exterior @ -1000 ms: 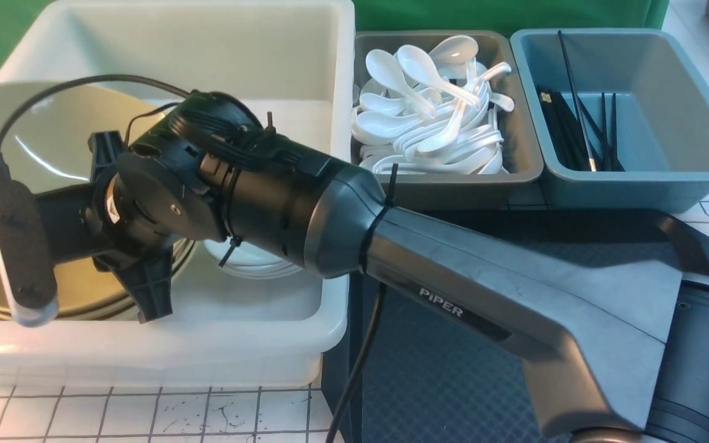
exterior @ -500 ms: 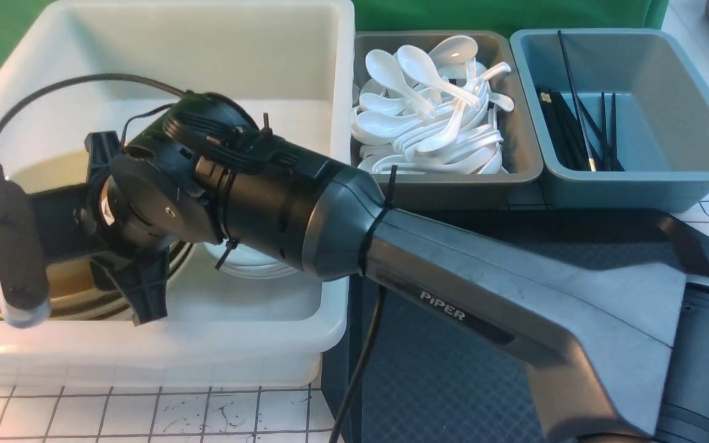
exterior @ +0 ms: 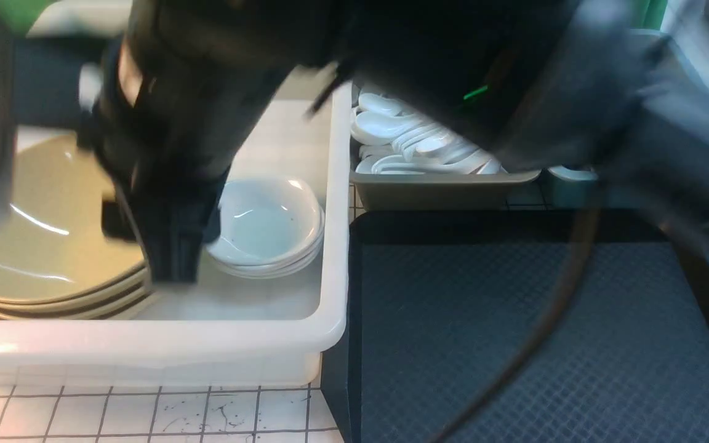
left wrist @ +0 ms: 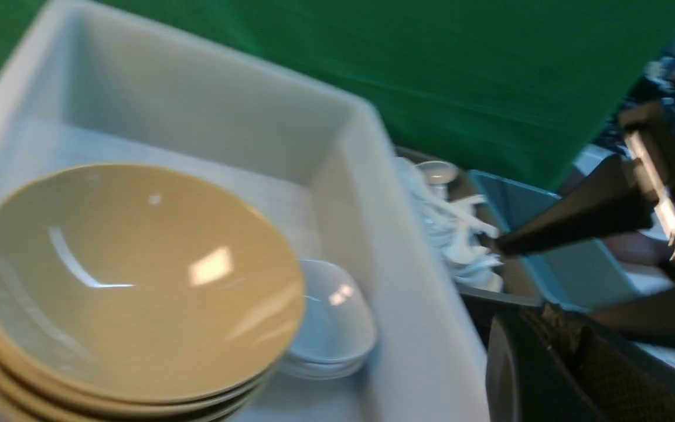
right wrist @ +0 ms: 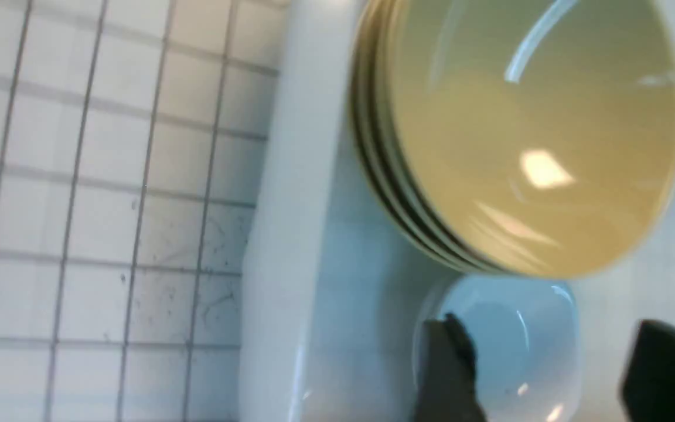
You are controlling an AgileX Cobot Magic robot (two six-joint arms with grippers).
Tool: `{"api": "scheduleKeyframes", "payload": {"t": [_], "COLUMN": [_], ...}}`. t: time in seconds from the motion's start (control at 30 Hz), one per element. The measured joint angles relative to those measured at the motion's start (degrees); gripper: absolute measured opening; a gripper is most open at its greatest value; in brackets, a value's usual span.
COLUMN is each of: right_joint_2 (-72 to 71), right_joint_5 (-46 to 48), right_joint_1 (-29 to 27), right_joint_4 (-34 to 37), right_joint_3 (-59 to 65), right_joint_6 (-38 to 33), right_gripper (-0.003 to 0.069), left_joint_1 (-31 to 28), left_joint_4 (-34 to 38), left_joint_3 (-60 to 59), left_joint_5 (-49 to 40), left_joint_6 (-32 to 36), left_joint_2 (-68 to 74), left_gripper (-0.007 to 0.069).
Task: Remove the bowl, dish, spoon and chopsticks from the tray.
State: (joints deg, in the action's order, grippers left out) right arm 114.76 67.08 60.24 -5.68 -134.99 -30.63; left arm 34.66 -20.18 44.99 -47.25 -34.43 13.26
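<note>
Right pincer (right wrist: 539, 375) lifted, jaws apart above tub (exterior: 330, 258), bowl (exterior: 47, 234) stacked, left pincer together.

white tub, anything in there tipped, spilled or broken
Nothing stands out. In the white tub the top tan bowl sits level on its stack, and the white dish is nested squarely on the dishes beside it. No chips or spills show, though motion blur hides fine detail.

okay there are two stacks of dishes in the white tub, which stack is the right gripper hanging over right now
The stack of small white dishes, not the tan bowls. In the right wrist view the right gripper, jaws open and empty, frames the top white dish; the bowl stack sits beside it.
</note>
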Motion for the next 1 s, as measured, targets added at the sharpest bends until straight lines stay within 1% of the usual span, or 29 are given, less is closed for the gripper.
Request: {"api": "scheduleKeyframes", "payload": {"t": [0.1, 0.13, 0.17, 0.27, 0.3, 0.4, 0.43, 0.5, 0.63, 0.8, 1.0], "right_joint_2": [-5.82, -6.29, -10.47, -19.19, -22.35, -28.82, -31.93, -36.34, -43.37, -46.48, -46.67], "right_joint_5": [0.00, 0.00, 0.00, 0.00, 0.00, 0.00, 0.00, 0.00, 0.00, 0.00, 0.00], "right_joint_1": [0.00, 0.00, 0.00, 0.00, 0.00, 0.00, 0.00, 0.00, 0.00, 0.00, 0.00], "right_joint_4": [-0.78, -0.85, -0.85, -0.57, -0.56, -0.56, -0.56, -0.56, -0.55, -0.55, -0.55], "right_joint_3": [3.88, 3.88, 9.01, 20.26, 24.60, 33.08, 38.46, 45.03, 53.42, 55.61, 55.68], "right_joint_6": [9.74, 9.74, 14.86, 21.80, 24.08, 28.56, 31.26, 34.17, 36.49, 36.66, 36.71], "right_gripper": [0.0244, 0.0244, 0.0168, 0.0073, 0.0051, 0.0030, 0.0025, 0.0025, 0.0025, 0.0025, 0.0025], "left_joint_1": [0.00, 0.00, 0.00, 0.00, 0.00, 0.00, 0.00, 0.00, 0.00, 0.00, 0.00], "left_joint_4": [4.27, 4.56, 7.17, 10.80, 11.92, 13.45, 13.96, 14.27, 14.38, 14.38, 14.38], "left_joint_3": [-5.57, -5.95, -9.58, -14.87, -16.24, -19.76, -21.43, -23.87, -27.15, -30.19, -34.38], "left_joint_5": [6.92, 7.34, 11.13, 17.20, 18.87, 23.36, 25.52, 28.73, 30.74, 30.78, 30.78], "left_joint_6": [0.96, 0.94, 1.31, 1.67, 1.72, 1.72, 1.72, 1.72, 1.59, 1.45, 1.45], "left_joint_2": [-0.44, -0.44, -2.09, -6.27, -8.12, -11.59, -13.26, -14.06, -14.19, -14.19, -14.19], "left_gripper": [-0.0001, -0.0001, -0.0001, -0.0001, -0.0001, -0.0001, -0.0001, -0.0001, -0.0001, -0.0001, -0.0001]}}
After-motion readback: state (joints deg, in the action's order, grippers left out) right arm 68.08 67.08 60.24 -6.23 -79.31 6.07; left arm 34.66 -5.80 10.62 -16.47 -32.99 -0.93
